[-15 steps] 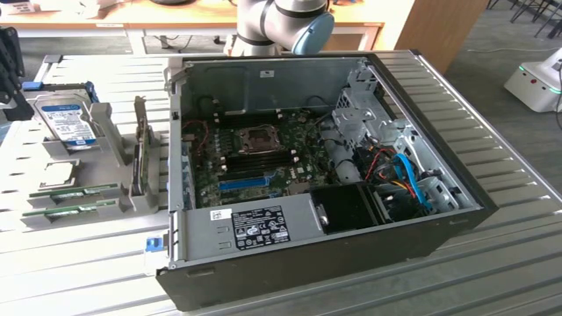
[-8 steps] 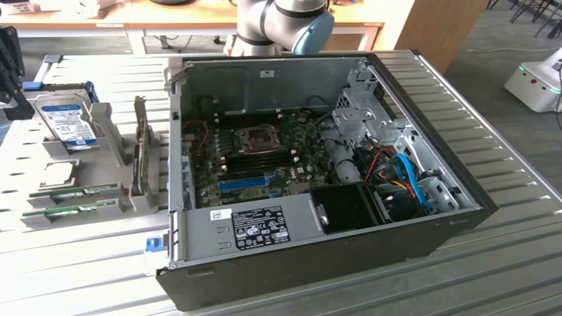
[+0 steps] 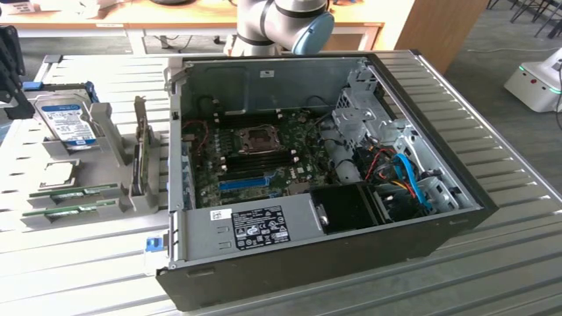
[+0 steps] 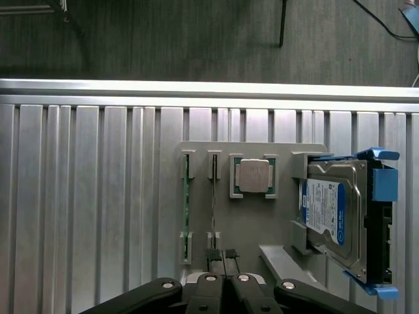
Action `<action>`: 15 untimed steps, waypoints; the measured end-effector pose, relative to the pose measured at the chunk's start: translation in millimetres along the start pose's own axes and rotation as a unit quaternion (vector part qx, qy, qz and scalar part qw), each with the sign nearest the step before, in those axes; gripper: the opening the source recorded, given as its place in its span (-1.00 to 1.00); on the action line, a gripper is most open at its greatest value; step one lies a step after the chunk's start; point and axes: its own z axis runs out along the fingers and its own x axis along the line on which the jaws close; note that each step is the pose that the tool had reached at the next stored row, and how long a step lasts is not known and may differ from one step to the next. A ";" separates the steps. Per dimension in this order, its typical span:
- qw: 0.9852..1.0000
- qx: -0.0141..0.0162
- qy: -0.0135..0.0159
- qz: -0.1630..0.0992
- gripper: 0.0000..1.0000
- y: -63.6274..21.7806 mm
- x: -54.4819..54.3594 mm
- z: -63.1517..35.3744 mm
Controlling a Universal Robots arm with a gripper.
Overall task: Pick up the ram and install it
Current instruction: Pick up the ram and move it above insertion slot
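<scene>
Fingers point(image 4: 213, 256): two, clenched pad to pad with nothing between them. The gripper point(image 4: 222, 255) hangs over the end of one ram stick; contact cannot be told.

Ram sticks: two, both seated on edge in the narrow slots of the grey holder point(image 4: 281, 222).
- the ram point(image 4: 214, 209): the stick just beside the processor, and the one nearest the fingertips.
- second ram stick point(image 4: 186, 209): in the outer slot, parallel to the first and apart from it.

Processor point(image 4: 254, 175): one, flat in its square pocket, between the ram slots and the hard drive.

Hard drive point(image 4: 327, 209): one, silver with a blue label, propped at the holder's far end.

Computer case point(image 3: 395, 253): one, lying open on the ribbed metal table point(image 4: 98, 196), on the exterior view's right of the holder. One blue slot point(image 3: 241, 182) shows on its motherboard point(image 3: 299, 164).

Robot arm point(image 3: 281, 26): one, rising behind the case.
</scene>
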 end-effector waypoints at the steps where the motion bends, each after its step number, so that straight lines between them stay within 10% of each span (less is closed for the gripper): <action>1: 1.000 0.000 0.000 0.000 -0.79 0.0 0.0 0.0; 9: 1.000 0.000 0.000 0.000 -0.77 0.0 0.3 0.2; 15: 1.000 0.000 0.000 0.000 -0.40 0.0 0.4 0.1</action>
